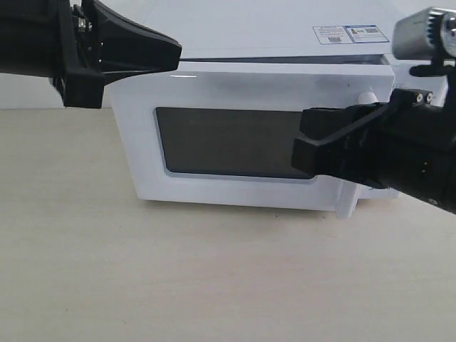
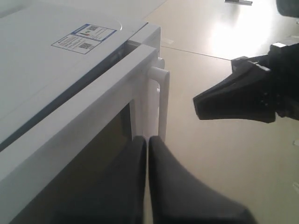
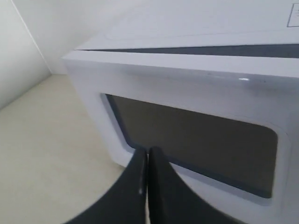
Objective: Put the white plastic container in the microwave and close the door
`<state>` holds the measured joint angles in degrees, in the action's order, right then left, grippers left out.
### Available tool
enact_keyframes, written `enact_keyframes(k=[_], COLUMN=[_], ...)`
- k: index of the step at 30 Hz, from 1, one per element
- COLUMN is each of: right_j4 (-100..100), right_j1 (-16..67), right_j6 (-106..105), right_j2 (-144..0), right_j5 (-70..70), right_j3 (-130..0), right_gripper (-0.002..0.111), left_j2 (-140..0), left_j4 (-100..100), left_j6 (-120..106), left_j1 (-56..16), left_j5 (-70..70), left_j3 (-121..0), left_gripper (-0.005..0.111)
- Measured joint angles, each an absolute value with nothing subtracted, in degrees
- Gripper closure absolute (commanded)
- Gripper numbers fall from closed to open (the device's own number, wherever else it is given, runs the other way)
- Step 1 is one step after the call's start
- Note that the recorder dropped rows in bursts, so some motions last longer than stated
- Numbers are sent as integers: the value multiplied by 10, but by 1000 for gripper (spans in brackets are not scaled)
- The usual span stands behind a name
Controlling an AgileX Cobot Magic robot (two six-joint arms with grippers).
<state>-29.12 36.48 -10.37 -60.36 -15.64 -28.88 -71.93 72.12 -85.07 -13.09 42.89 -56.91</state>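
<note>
The white microwave (image 1: 249, 28) stands at the back of the table. Its door (image 1: 235, 142) with the dark mesh window faces me, and a thin dark gap shows along the door's top edge. The vertical bar handle (image 2: 162, 102) is on the door's right side. My left gripper (image 1: 177, 53) is shut and empty, hovering by the door's upper left corner, also seen in its wrist view (image 2: 147, 140). My right gripper (image 1: 298, 153) is shut and empty, in front of the window's right end, pointing at the window (image 3: 148, 150). The white plastic container is out of view.
Two stickers (image 1: 349, 33) lie on the microwave's top at the right. The beige tabletop (image 1: 142, 271) spreads in front of the microwave and to its left. A pale wall rises behind.
</note>
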Motion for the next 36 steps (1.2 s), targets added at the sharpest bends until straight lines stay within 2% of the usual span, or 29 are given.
enact_keyframes(k=[8,12,18,21,24,36], right_j4=[-600,-630,-584,-425,-352,-381], right_j1=[365,365,365,365,365,365], right_j6=[-439,-478,-428,-245,-167,-164], right_j2=[-661,-672,-673,-675,-683,-772], right_j5=[-125,-163,-227,-245,-259,-372], right_j3=[-313,-313,-313,-313,-313,-313], right_gripper=[109,109,109,109,109,109], left_j2=[-719,-719,-719,-719,-719,-719], left_j4=[721,721,721,721,721,721], left_j6=[-851,-851,-851,-851,-851,-851], left_j1=[-131,-131,-131,-131,-131,-131], left_j5=[429,429,428,428,428,428], left_j3=[-569,-569,-569,-569,-569,-569], left_gripper=[103,103,103,103,103,103])
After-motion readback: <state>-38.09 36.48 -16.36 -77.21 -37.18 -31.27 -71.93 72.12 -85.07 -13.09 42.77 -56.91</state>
